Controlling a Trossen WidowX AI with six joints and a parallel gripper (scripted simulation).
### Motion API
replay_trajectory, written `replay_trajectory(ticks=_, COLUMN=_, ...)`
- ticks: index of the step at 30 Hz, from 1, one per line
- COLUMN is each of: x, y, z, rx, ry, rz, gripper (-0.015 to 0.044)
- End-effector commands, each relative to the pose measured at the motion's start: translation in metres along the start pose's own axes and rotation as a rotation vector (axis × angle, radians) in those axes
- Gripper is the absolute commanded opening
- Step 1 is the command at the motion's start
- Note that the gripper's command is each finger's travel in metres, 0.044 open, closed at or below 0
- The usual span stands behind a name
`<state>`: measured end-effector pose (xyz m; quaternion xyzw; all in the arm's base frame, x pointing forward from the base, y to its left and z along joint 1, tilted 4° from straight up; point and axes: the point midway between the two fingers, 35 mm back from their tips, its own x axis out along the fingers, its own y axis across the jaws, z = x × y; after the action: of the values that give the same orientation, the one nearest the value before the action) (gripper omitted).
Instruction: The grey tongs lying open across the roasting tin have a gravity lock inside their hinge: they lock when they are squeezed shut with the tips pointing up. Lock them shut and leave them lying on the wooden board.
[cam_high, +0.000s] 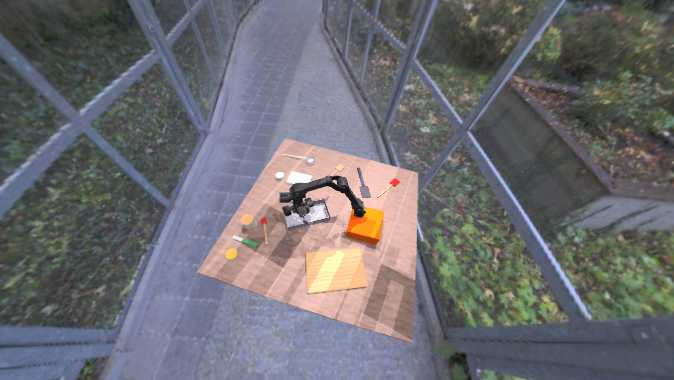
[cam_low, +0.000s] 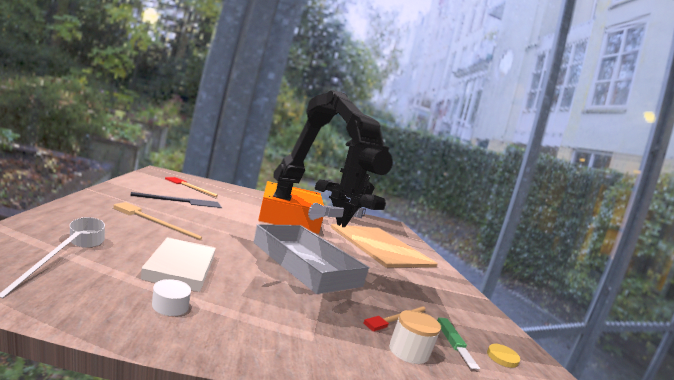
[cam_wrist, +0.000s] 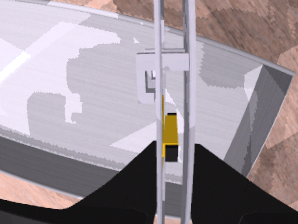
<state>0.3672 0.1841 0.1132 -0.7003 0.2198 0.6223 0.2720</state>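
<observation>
The grey tongs (cam_low: 326, 212) (cam_wrist: 189, 100) are held above the roasting tin (cam_low: 341, 281) (cam_wrist: 267, 107) (cam_high: 320, 220), lying about level in the exterior view, a broad end to the left. My gripper (cam_low: 344, 223) (cam_wrist: 175, 152) points down and is shut on the tongs. In the wrist view their two arms run nearly parallel and close together, with a yellow and black piece and a pale bracket at them. Both ends lie outside the wrist view, and whether the lock is engaged cannot be told. The wooden board (cam_high: 336, 282) (cam_low: 395, 252) bears nothing.
The orange box (cam_high: 366, 227) (cam_low: 285, 212) stands by the arm's base, near the tin and board. A white block (cam_low: 179, 260), a white cup (cam_low: 171, 298), a lidded jar (cam_low: 414, 340), a green-handled tool (cam_low: 452, 332) and several long utensils lie around.
</observation>
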Motion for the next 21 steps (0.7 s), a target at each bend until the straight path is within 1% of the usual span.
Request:
replay_trajectory(ticks=1, x=-0.001, y=0.003, z=0.002, rx=0.002, ry=-0.007, rz=0.021, gripper=-0.015)
replay_trajectory(ticks=10, x=0.003, y=0.001, z=0.008, rx=-0.023, ry=-0.012, rz=0.027, gripper=-0.015)
replay_trajectory(ticks=21, x=0.002, y=-0.017, z=0.076, rx=-0.252, ry=-0.019, rz=0.02, gripper=-0.015)
